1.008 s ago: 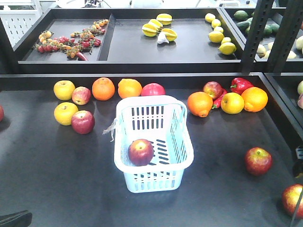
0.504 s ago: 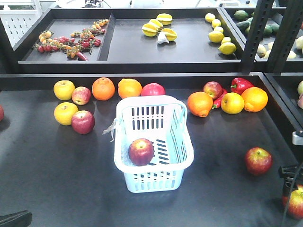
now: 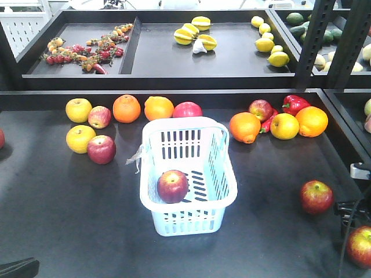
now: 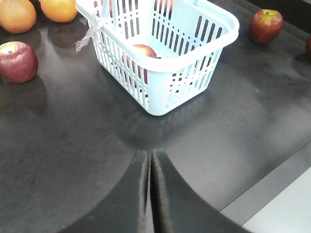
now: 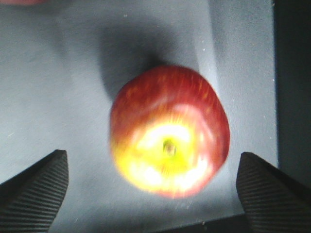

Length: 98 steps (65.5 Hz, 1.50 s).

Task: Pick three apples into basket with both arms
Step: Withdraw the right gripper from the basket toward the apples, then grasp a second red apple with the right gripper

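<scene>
The pale blue basket (image 3: 223, 152) stands mid-table and holds one red apple (image 3: 173, 186). Another apple (image 3: 316, 197) lies on the table to its right. A third apple (image 3: 360, 245) sits at the front right corner, stem up, and the right arm (image 3: 350, 207) hangs over it. The right wrist view shows that apple (image 5: 170, 131) below my right gripper (image 5: 151, 160), open, one finger to each side and neither touching. My left gripper (image 4: 149, 162) is shut and empty, low over the table in front of the basket (image 4: 221, 26).
Yellow fruits, oranges and more apples (image 3: 101, 149) lie left of and behind the basket. Oranges and a red pepper (image 3: 294, 103) sit at the back right. A raised tray rim (image 3: 174, 91) runs behind, and a black ledge (image 5: 291, 97) borders the right side.
The right arm has come further into view at the right edge, above the corner apple. The basket, its apple and the left gripper have not moved.
</scene>
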Tool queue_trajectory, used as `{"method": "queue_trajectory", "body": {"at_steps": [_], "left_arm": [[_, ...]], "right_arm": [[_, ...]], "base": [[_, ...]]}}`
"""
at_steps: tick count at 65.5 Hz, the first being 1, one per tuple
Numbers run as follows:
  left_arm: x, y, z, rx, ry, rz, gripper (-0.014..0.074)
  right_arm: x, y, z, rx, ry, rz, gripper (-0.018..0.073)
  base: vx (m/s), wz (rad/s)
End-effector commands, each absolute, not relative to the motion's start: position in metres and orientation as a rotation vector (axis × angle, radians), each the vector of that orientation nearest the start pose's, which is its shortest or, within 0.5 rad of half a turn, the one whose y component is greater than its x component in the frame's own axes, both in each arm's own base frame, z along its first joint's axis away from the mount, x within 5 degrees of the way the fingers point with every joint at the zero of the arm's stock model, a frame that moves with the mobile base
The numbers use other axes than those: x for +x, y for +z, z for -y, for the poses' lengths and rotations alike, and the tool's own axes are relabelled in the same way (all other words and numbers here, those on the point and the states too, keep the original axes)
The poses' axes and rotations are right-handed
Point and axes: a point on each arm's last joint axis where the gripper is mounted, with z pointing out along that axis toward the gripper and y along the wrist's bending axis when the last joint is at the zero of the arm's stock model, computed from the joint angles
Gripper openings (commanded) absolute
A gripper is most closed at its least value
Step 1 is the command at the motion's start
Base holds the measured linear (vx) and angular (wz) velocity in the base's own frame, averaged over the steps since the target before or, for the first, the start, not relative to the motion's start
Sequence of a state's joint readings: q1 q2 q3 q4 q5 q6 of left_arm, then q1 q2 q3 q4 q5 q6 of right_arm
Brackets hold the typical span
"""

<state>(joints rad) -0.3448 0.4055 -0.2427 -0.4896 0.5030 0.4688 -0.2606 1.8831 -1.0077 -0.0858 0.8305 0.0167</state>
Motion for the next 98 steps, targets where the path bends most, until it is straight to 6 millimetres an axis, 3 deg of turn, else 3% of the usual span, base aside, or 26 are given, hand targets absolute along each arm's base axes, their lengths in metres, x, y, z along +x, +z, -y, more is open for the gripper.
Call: {"method": "queue_trajectory", "body": {"at_steps": [1, 23, 42, 53, 68, 75, 85, 91, 98], "left_arm": [[0.077, 0.24, 0.048, 0.471, -0.442, -1.98, -0.0008], [0.077, 0.24, 0.048, 0.471, -0.443, -1.98, -0.0006], [0.077, 0.24, 0.048, 0.471, -0.443, -1.98, -0.0006], [0.077, 0.24, 0.048, 0.471, -0.443, -1.98, -0.0006], [0.077, 0.24, 0.048, 0.471, -0.443, -1.98, -0.0006], [0.077, 0.24, 0.048, 0.471, -0.443, -1.98, -0.0006], [0.077, 0.24, 0.048, 0.471, -0.443, -1.98, -0.0006], [0.077, 0.24, 0.048, 0.471, -0.443, -1.98, -0.0006], [0.077, 0.24, 0.048, 0.471, -0.443, -1.98, -0.0006]], "right_arm": [[0.305, 0.136, 0.092, 0.343, -0.133, -3.13, 0.0654], [0.307, 0.117, 0.094, 0.344, -0.142, -3.162, 0.0596], [0.307, 0.121, 0.093, 0.351, -0.138, -3.153, 0.0309], [0.306, 0.143, 0.093, 0.357, -0.144, -3.09, 0.0193], [0.296, 0.203, 0.083, 0.387, -0.065, -2.914, 0.0184], [0.287, 0.238, 0.065, 0.331, 0.116, -2.81, 0.0184], [0.277, 0.283, 0.015, 0.083, 0.441, -2.608, 0.0187], [0.275, 0.3, -0.017, -0.054, 0.602, -2.494, 0.0187], [0.275, 0.306, -0.052, -0.163, 0.764, -2.42, 0.0187]], "base": [[0.0, 0.0], [0.0, 0.0], [0.0, 0.0], [0.0, 0.0], [0.0, 0.0], [0.0, 0.0], [0.0, 0.0], [0.0, 0.0], [0.0, 0.0]]}}
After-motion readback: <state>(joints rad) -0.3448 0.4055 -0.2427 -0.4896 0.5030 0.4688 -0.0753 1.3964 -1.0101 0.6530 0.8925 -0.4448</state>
